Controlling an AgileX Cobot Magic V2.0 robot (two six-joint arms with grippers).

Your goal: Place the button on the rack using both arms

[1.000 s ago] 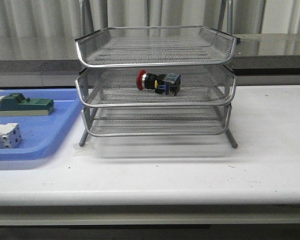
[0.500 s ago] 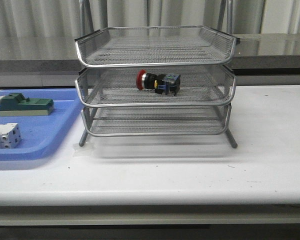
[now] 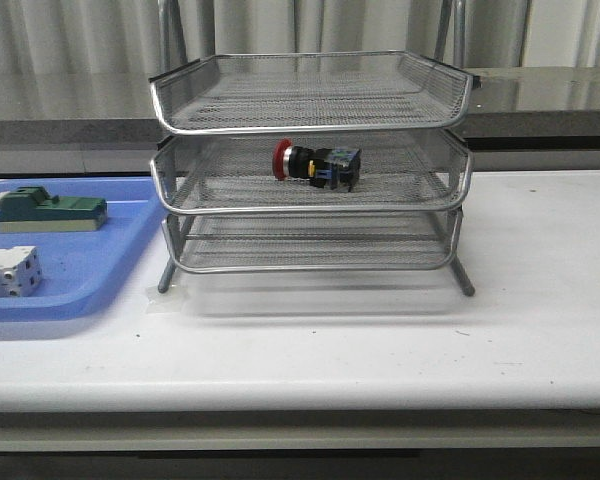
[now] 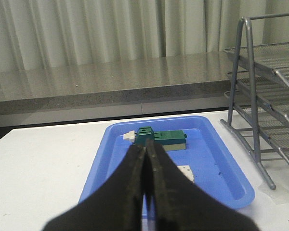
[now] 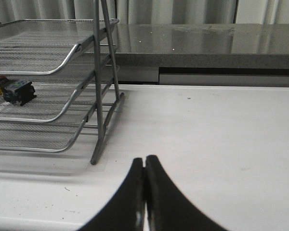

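Note:
The button (image 3: 317, 166), red-headed with a black body and a blue-yellow rear block, lies on its side on the middle tier of the silver wire rack (image 3: 310, 122). It also shows in the right wrist view, button (image 5: 12, 90), inside the rack (image 5: 62, 67). Neither arm appears in the front view. My left gripper (image 4: 145, 150) is shut with nothing in it, above the blue tray (image 4: 216, 159). My right gripper (image 5: 145, 161) is shut and empty over the white table, to the right of the rack.
A blue tray (image 3: 100, 270) left of the rack holds a green block (image 3: 50, 210) and a white block (image 3: 8, 272). The white table (image 3: 380, 340) ends in a front edge near the camera. A grey ledge and curtains stand behind.

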